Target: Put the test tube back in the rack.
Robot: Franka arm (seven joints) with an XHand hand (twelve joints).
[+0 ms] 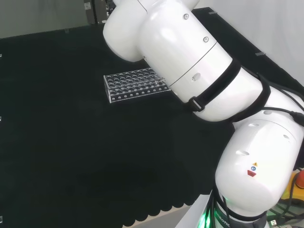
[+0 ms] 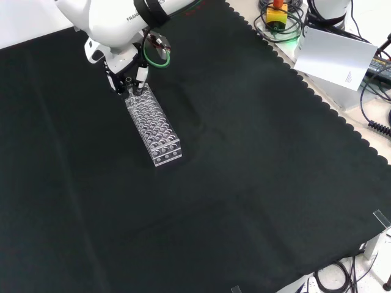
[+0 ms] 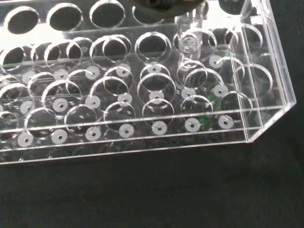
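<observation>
the clear plastic rack [image 2: 154,126] lies on the black cloth [image 2: 244,159], long and narrow in the front view, running from upper left to lower right, and the hand [image 2: 129,78] stands over its far, upper end, its dark fingers pointing down at the rack's end holes. in the head view the rack [image 1: 134,84] sits beyond the arm's white links [image 1: 190,61], which cover its right end. from the wrist, the rack [image 3: 142,95] shows rows of round holes close up, and a thin clear test tube [image 3: 189,40] stands upright in a hole near one end corner, its top running up under a blurred part of the hand [image 3: 166,4] — whether the fingers are clamped on the tube or merely near it, i cannot tell. a green loop of cable [image 2: 157,56] hangs beside the hand in the front view.
</observation>
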